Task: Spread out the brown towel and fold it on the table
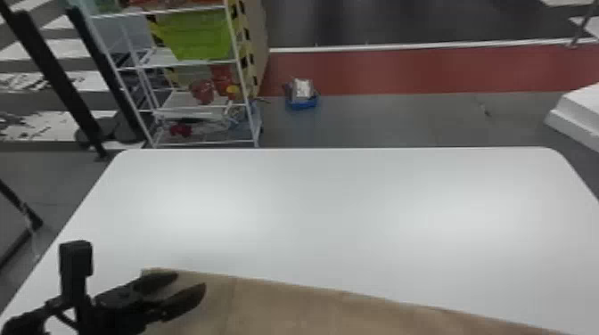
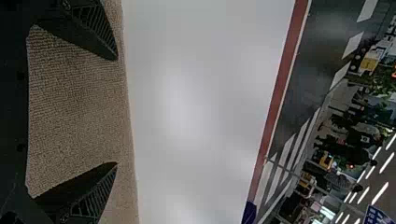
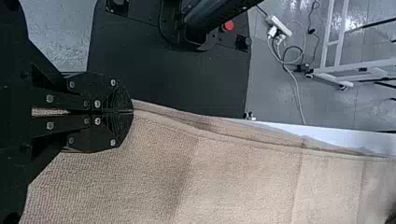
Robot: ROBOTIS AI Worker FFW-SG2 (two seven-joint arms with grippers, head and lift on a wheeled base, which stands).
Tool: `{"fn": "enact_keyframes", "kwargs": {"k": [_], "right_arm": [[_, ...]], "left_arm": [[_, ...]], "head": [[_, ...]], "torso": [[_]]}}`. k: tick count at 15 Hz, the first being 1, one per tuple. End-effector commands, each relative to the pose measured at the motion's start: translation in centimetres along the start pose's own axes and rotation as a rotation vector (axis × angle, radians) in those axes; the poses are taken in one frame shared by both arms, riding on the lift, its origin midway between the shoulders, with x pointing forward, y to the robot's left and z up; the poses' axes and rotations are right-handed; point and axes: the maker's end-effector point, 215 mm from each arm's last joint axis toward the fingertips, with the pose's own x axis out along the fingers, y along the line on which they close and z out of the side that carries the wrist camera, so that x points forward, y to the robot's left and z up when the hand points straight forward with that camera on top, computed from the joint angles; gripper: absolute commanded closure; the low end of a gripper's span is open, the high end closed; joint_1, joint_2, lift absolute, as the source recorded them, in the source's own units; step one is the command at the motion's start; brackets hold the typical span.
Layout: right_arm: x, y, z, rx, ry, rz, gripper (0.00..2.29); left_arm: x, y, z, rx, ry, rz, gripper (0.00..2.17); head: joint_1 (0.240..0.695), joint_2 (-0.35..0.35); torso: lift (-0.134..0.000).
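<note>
Head view: brown towel point(image 1: 285, 305) is spread beneath opened left gripper point(image 1: 191, 279); it is pinched by right gripper point(image 3: 132, 112), folding seemingly unfinished

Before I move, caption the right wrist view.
Right gripper closed on an edge of the brown towel, white table showing beyond.

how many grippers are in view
2: the left gripper, jaws open, near the far left corner of the brown towel; the right gripper, jaws shut on the towel's edge.
</note>
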Motion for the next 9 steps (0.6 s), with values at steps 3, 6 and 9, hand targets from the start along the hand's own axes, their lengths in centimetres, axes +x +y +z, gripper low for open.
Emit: {"fn": "enact_keyframes", "kwargs": {"k": [3,6,9], "right_arm": [[-0.2,0.4,0.6,-0.017,0.002,0.007,1.11],[-0.4,0.5,0.6,-0.022,0.007,0.011,1.11],[-1.0,0.3,0.4,-0.023,0.015,0.003,1.12]], "left_arm": [[0.3,0.4,-0.2,-0.001,0.01,0.011,0.08],[0.8,0.8,-0.5,-0.005,0.027,0.02,0.08],[1.4,1.1,-0.4,-0.01,0.043,0.025,0.08]], "head": [[0.695,0.118],[0.695,0.128],[0.695,0.13]], "torso": [[-0.124],[-0.124],[-0.124]]}}
